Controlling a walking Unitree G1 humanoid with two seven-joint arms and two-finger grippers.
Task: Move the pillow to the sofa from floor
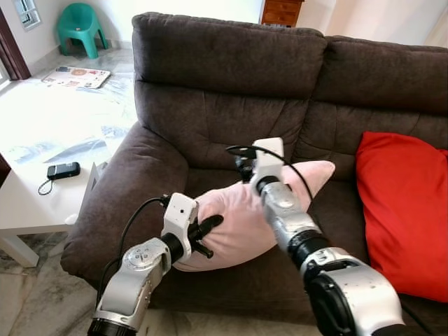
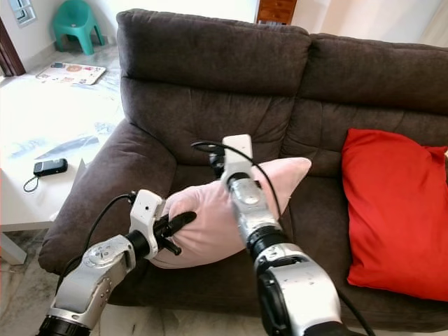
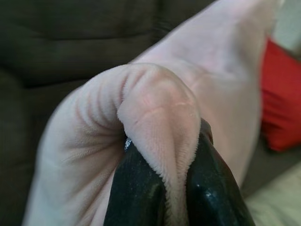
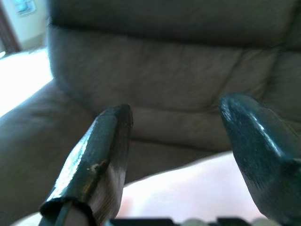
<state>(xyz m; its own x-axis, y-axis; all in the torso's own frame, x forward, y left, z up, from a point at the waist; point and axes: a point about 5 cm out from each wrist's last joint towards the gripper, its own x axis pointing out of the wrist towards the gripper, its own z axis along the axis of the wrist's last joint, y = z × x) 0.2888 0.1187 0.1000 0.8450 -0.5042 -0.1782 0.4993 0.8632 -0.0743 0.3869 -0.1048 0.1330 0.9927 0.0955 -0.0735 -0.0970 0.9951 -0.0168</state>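
A: Right, the pink pillow (image 1: 238, 217) is lying on the seat of the brown sofa (image 1: 210, 84), toward its left armrest, one corner pointing at the backrest.

B: And the left end effector (image 3: 176, 188) is pinching the pillow's near corner; in the wrist view its two black fingers (image 3: 136, 188) are squeezing a fold of pink fabric tight between them.

A: What is the right end effector (image 4: 176, 150) doing?

B: It is hovering above the pillow's middle, facing the backrest, fingers standing wide apart with nothing between them.

A: Over on the right seat a red cushion (image 1: 402, 210) is leaning against the backrest, just beside the pink one's far corner.

B: To the left of the sofa a white counter (image 1: 42, 168) is carrying a small black device (image 1: 63, 170) with a cord, and a green plastic chair (image 1: 80, 26) is sitting far back by the wall.
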